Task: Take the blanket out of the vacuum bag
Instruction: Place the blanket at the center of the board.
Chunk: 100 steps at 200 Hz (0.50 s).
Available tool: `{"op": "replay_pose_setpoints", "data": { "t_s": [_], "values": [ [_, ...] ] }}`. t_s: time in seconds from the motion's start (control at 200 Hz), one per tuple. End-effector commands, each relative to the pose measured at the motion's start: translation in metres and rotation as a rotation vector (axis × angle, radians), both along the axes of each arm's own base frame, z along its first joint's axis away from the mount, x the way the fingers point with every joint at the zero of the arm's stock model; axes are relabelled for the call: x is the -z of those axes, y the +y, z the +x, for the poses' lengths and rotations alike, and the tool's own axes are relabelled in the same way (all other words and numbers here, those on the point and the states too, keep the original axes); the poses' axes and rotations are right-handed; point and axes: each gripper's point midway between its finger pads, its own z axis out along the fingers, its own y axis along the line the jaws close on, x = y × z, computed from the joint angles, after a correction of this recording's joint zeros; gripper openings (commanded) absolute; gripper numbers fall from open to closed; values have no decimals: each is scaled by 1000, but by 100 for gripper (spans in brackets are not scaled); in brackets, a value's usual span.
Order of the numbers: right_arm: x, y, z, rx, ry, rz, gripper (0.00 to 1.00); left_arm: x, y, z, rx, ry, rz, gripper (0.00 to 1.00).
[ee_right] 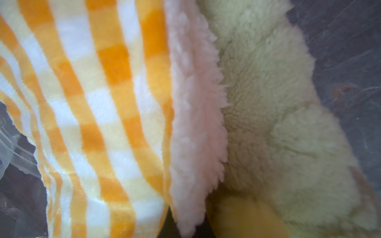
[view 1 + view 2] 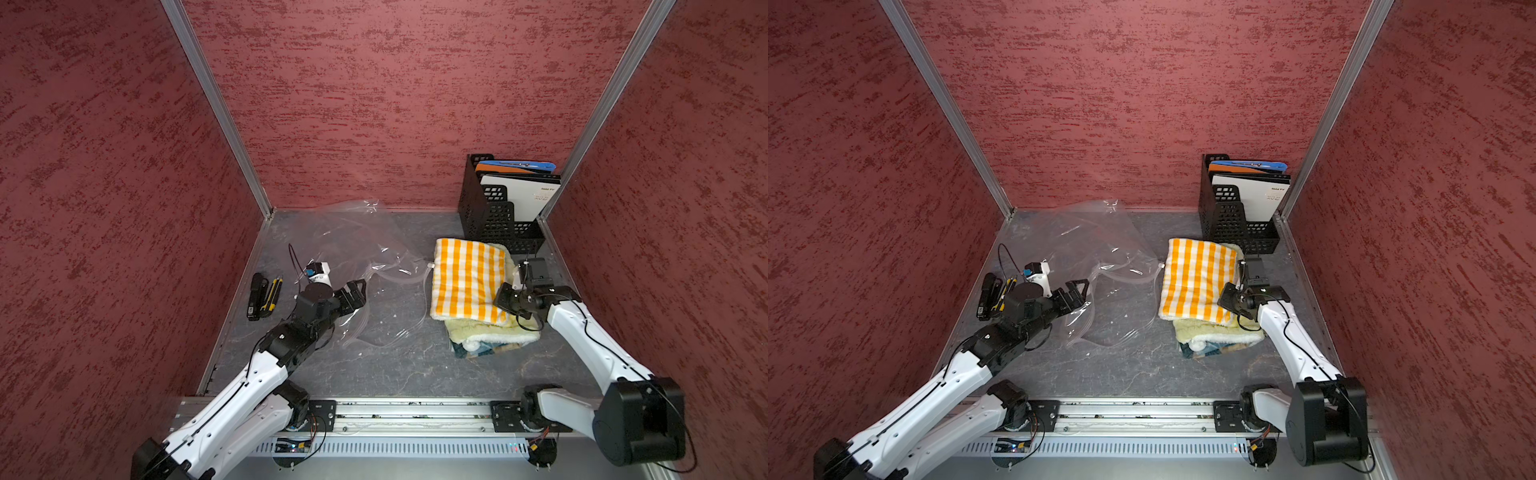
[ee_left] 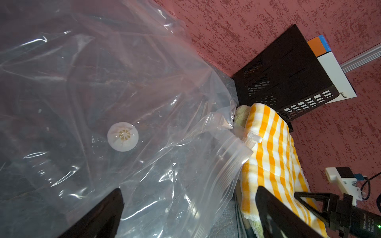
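Ahead of wide-spread left gripper (image 2: 359,296) jaws, crinkled clear vacuum bag (image 3: 144,82), right gripper (image 2: 500,300) jaws pinched tight on orange-checked blanket (image 2: 465,278) edge.

Vacuum bag (image 2: 365,249) just left of the blanket (image 2: 467,278), file rack (image 2: 494,224) behind the blanket, hand tools (image 2: 262,296) at far left

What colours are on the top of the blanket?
The blanket has orange, pale yellow and white checks; clearest in the right wrist view.
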Motion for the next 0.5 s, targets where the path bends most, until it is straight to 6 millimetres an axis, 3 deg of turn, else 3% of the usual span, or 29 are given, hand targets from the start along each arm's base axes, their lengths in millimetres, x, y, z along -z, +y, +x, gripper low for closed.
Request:
{"op": "replay_pose_setpoints", "data": {
  "t_s": [0.0, 0.125, 0.22, 0.361, 0.426, 0.496],
  "values": [
    [-24, -13, 9, 59, -89, -12, 0, 4, 18, -11, -42, 10, 46, 100],
    [-47, -22, 15, 77, -144, -20, 0, -4, 25, -12, -58, -12, 39, 100],
    [-52, -27, 20, 84, -142, -29, 0, -7, 24, -11, -48, -10, 39, 100],
    [-34, -21, 17, 83, -89, 23, 0, -8, 20, -8, -36, -8, 33, 100],
    [-24, -16, 12, 76, -66, 50, 9, -5, 19, -7, -35, -7, 31, 100],
    [-18, -9, 6, 56, -56, 89, 12, -3, 18, -7, -33, -7, 28, 100]
  ]
}}
